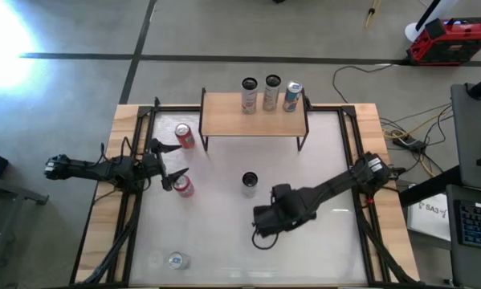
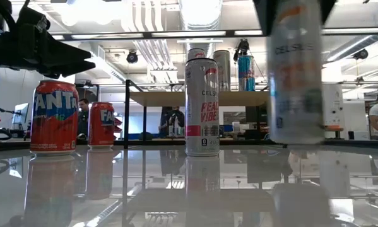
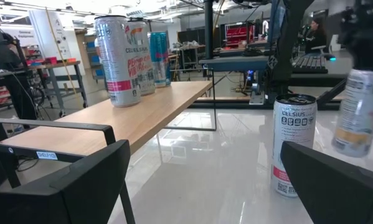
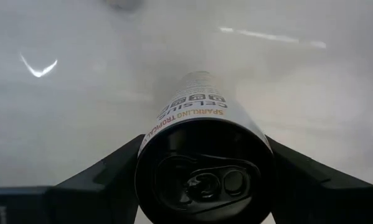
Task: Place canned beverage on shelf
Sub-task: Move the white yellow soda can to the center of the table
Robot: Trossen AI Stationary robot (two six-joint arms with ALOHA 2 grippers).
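The right gripper is clamping a tall white Celsius can, lifting it above the worktop's middle. It should be kept upright and set on the tan wooden shelf at the far edge, clear of the three cans there. The left gripper is waiting wide open by the left edge.

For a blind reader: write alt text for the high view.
The right gripper holds a can over the white table. Three cans stand on the wooden shelf; the open left gripper waits between two red Fanta cans.

Lab or workshop: exposed ceiling ducts, workbenches, floor cables.
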